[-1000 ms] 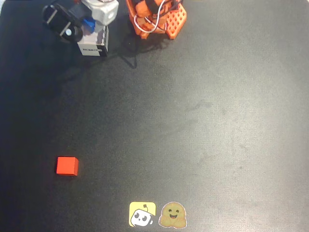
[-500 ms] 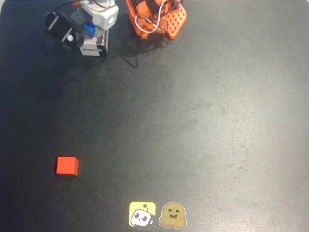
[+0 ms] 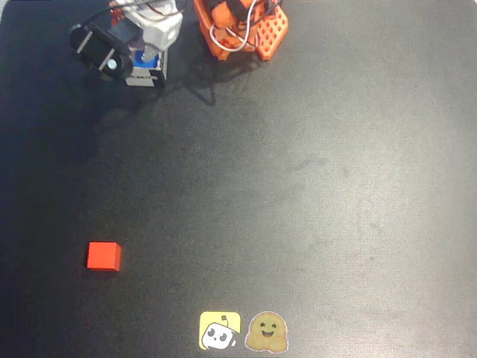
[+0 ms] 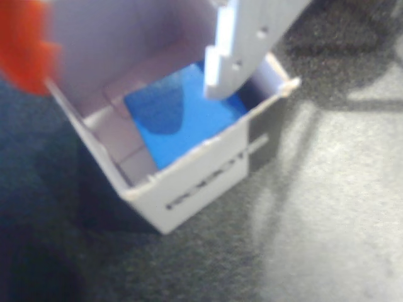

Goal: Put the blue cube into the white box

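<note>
The blue cube lies inside the white box, resting on its floor; the box's dark label faces the wrist camera. My gripper hangs just above the box, open, with the white finger over the cube's right side and the orange finger to the left, neither touching the cube. In the overhead view the white box sits at the top left. The gripper covers most of it, and a bit of the blue cube shows.
A red cube sits alone at the lower left of the black mat. The orange arm base stands at the top centre. Two stickers lie at the bottom edge.
The gripper shifted slightly toward the bottom of the overhead picture. The blue cube left the jaws and now sits lower, inside the box.
</note>
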